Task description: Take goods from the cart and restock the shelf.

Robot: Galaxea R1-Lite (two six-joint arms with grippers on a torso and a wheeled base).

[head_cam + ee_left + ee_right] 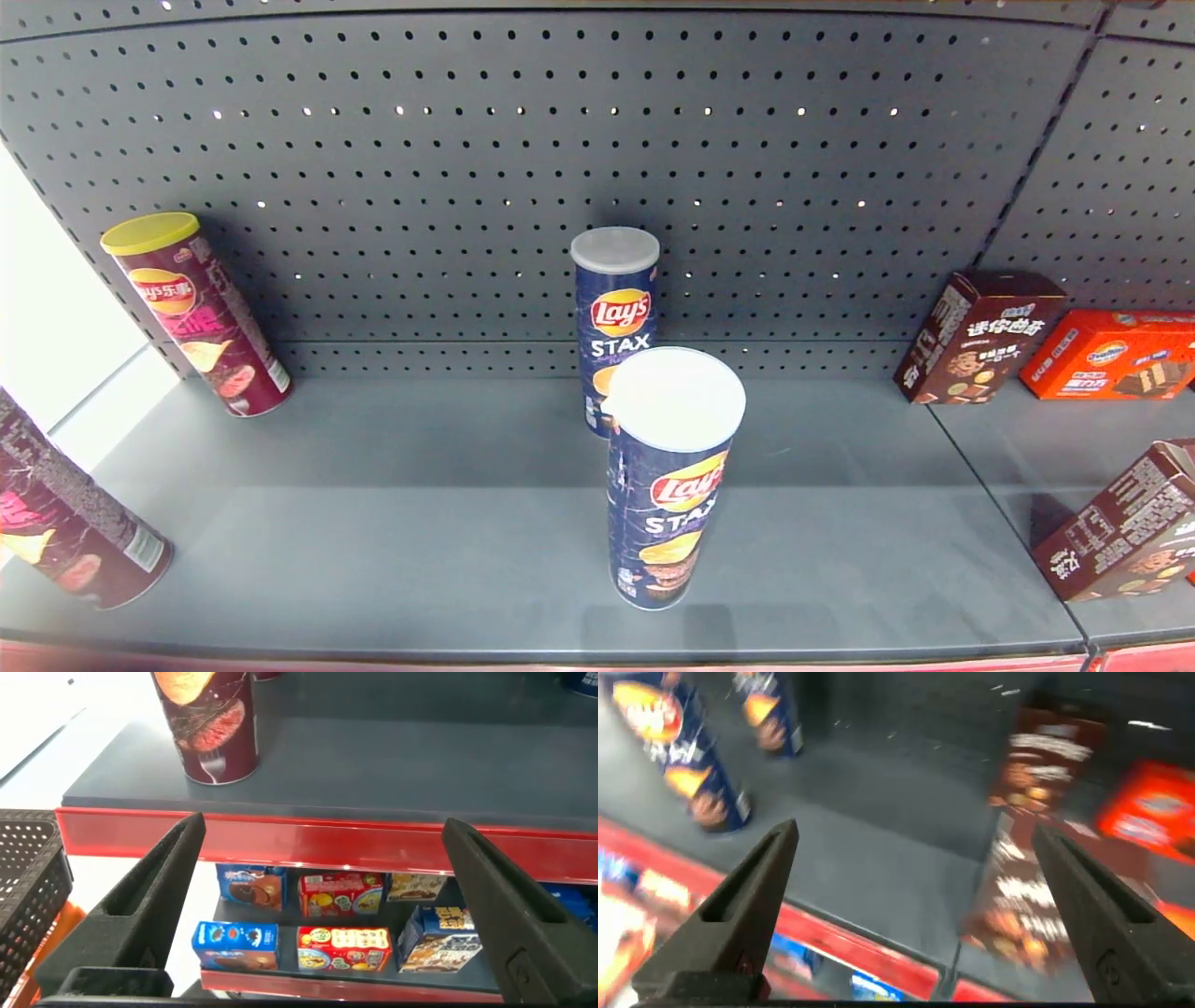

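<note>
Two dark blue chip cans stand upright on the grey shelf (373, 523): one near the front (665, 481), one behind it by the back panel (613, 322). Two maroon chip cans stand at the left, one at the back (196, 313) and one at the front corner (65, 518). My left gripper (322, 919) is open in front of the shelf's red edge (318, 845), below the front maroon can (210, 723). My right gripper (924, 915) is open before the shelf edge, between the front blue can (687, 761) and a brown box (1022, 896).
Brown boxes (976, 336) (1120, 537) and an orange box (1111, 355) sit on the neighbouring shelf section at the right. A lower shelf holds several small snack boxes (341, 924). A black basket (28, 877) is beside the left gripper. A perforated panel (560, 140) backs the shelf.
</note>
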